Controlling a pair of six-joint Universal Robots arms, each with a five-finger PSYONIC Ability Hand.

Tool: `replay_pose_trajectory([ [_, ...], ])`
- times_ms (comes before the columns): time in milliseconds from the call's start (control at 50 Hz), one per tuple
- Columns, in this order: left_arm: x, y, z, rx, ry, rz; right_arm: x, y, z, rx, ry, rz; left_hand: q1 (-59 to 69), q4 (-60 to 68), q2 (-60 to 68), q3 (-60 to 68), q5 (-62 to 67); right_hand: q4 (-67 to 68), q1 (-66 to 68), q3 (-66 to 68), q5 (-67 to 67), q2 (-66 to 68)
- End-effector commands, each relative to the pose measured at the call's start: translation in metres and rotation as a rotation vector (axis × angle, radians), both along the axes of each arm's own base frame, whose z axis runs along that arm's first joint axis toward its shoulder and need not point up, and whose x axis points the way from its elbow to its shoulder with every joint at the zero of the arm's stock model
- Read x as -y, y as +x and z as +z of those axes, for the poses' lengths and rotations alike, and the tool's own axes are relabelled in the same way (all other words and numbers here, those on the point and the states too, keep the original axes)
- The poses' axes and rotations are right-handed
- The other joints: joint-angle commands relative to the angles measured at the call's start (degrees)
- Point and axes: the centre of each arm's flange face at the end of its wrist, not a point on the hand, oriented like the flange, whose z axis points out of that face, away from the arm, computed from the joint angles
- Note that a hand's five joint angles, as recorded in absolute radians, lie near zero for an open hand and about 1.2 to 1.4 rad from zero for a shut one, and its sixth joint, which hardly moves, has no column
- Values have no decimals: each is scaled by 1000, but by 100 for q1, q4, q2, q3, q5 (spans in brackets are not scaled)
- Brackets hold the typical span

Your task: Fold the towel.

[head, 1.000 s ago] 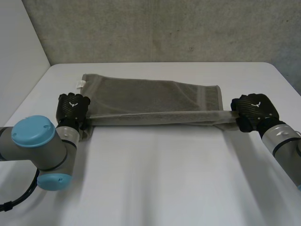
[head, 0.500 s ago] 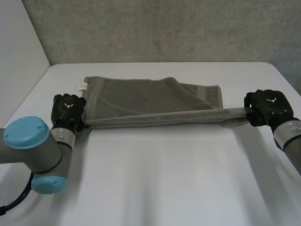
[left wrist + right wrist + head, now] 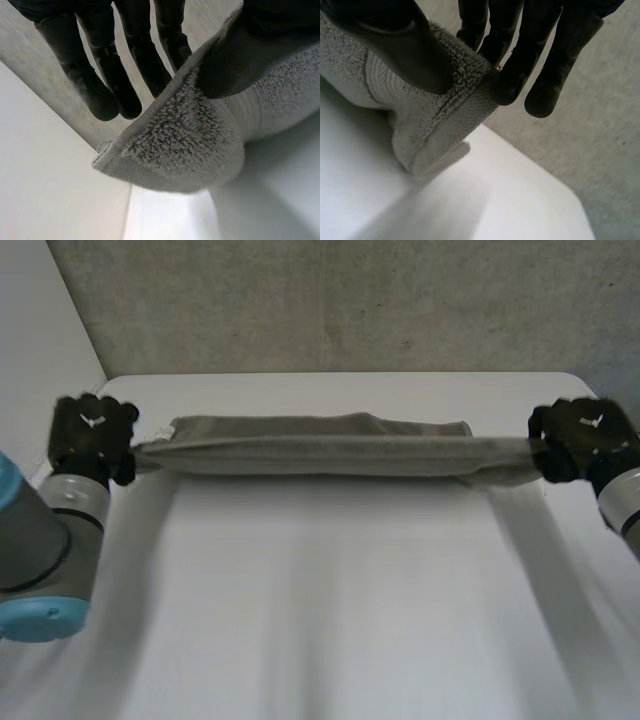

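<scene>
Head view: against half a second ago, both hands sit wider apart and higher above the table. The towel (image 3: pixel 320 445), then half-spread, is now a narrow taut band across the far part of the white table (image 3: pixel 320 620), spanning left hand (image 3: pixel 92 435) to right hand (image 3: pixel 585 435).
Left wrist view: thumb and fingers pinch a looped terry corner.
Right wrist view: thumb clamps the ribbed hem corner against the fingers.

black left hand (image 3: pixel 92 430) swings out left and up | black right hand (image 3: pixel 585 435) rises as well | grey terry towel (image 3: pixel 320 445) goes from a spread sheet to a narrow taut band, near edge lifted higher
</scene>
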Motion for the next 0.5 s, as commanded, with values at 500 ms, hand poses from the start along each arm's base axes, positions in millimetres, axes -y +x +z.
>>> replay_pose_trajectory([
  [500, -64, 19, -4, 192, 74, -210, -47, -7, 42, -433, 151, 175, -325, -710, -686, -836, -1423, 281, 291, 358, 362, 304],
])
